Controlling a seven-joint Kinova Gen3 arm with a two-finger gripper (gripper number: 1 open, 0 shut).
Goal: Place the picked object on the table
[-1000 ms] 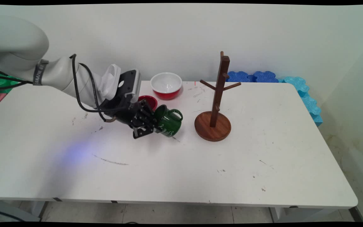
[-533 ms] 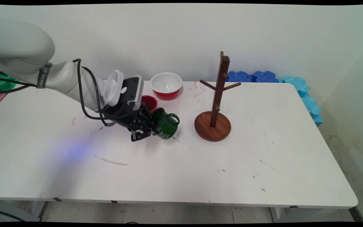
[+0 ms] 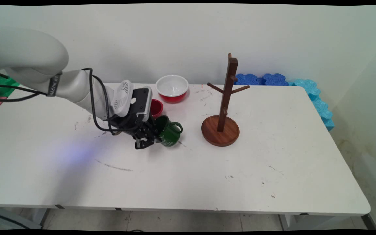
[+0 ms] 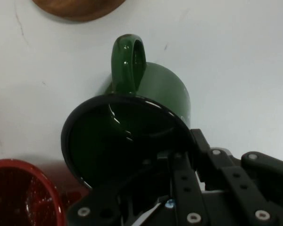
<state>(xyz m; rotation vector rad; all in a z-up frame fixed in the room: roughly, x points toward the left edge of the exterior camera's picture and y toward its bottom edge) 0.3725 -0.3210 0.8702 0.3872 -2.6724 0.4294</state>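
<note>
The hand (image 3: 149, 136) is gripping a green mug (image 3: 168, 132) by its rim, one finger inside the mouth and the other outside the wall, as the hand view (image 4: 179, 188) is showing. Compared with a second ago, the hand and mug (image 4: 146, 117) are sitting lower and a little further left, so the mug is now tilting just above the white bench (image 3: 188, 169) or touching it; which of the two cannot be told. The mug's handle is pointing toward a wooden mug tree (image 3: 223, 107), whose round base (image 4: 78, 7) is showing at the top of the hand view. White lettering is showing on the mug's side, too small to read. Just behind the hand, a small red cup (image 3: 155, 107) is standing partly hidden; its rim (image 4: 23, 197) is lying close beside the mug's mouth in the hand view. Further back, a red bowl with a white inside (image 3: 172, 88) is standing near the wall. Blue foam pieces (image 3: 286, 80) are lining the far right edge. The mug tree, cup and bowl are standing where they stood before.
</note>
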